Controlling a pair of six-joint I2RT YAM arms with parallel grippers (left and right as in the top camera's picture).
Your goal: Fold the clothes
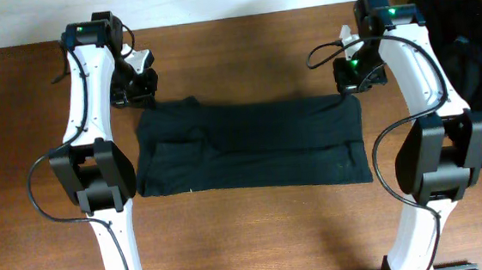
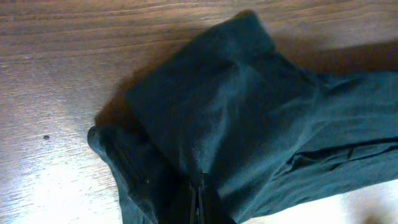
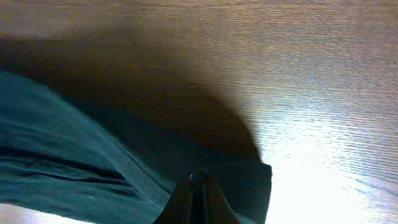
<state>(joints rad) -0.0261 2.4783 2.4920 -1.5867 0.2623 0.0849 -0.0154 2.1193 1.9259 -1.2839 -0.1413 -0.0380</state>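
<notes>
Overhead, garment (image 1: 250, 143): dark, folded into a wide band, its far edge held up off the tabletop (image 1: 258, 237) by both pincers.
Overhead, left pincer (image 1: 139, 98): at the garment's far left corner.
Overhead, right pincer (image 1: 358, 83): at the garment's far right corner.
Overhead, clothes pile (image 1: 466, 40): dark heap at the tabletop's right edge, apart from the garment.
Left wrist, left pincer (image 2: 199, 199): closed, pinching a raised fold of the garment.
Right wrist, right pincer (image 3: 199, 196): closed on the garment's edge near its corner.

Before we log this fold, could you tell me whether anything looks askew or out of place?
The dark garment is mostly smooth, but its corner by the left gripper is bunched and doubled over, unlike the smooth corner at the right gripper.
</notes>
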